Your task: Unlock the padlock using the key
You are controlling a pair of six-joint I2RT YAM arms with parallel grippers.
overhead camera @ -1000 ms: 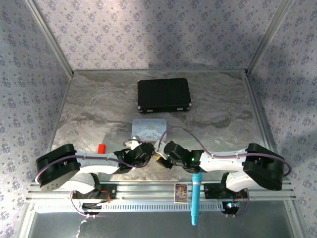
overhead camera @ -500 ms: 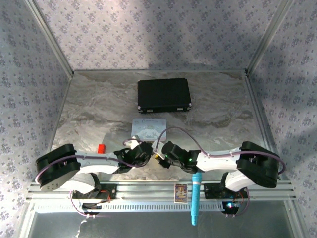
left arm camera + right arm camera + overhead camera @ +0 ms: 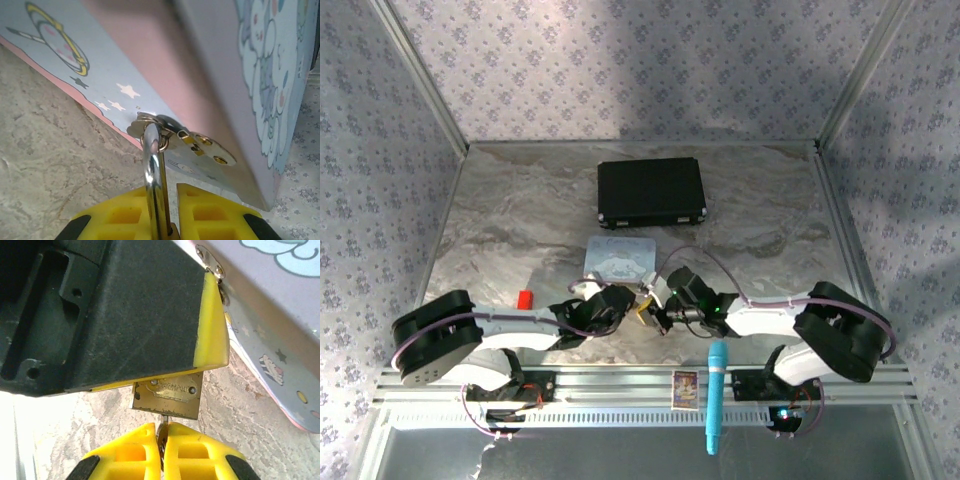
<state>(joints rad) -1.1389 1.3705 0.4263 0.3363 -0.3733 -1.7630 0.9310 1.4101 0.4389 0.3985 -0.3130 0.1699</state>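
The padlock (image 3: 167, 395) has a brass body and a silver shackle (image 3: 152, 170). The shackle hangs through the hasp (image 3: 200, 145) of a pastel tin (image 3: 225, 75). My left gripper (image 3: 167, 192) is shut on the padlock, its yellow pads on either side of the shackle. My right gripper (image 3: 162, 432) is shut on the key (image 3: 163, 420), whose thin blade runs up into the bottom of the brass body. In the top view the left gripper (image 3: 628, 304) and the right gripper (image 3: 660, 316) meet just in front of the tin (image 3: 620, 258).
A black case (image 3: 651, 192) lies behind the tin. A small red cylinder (image 3: 525, 298) stands just behind the left arm. A blue pen-like tool (image 3: 716, 395) and a small card (image 3: 685, 388) rest on the front rail.
The right gripper has closed on the key and turned in place. Its forearm has swung. The left arm has stayed still.
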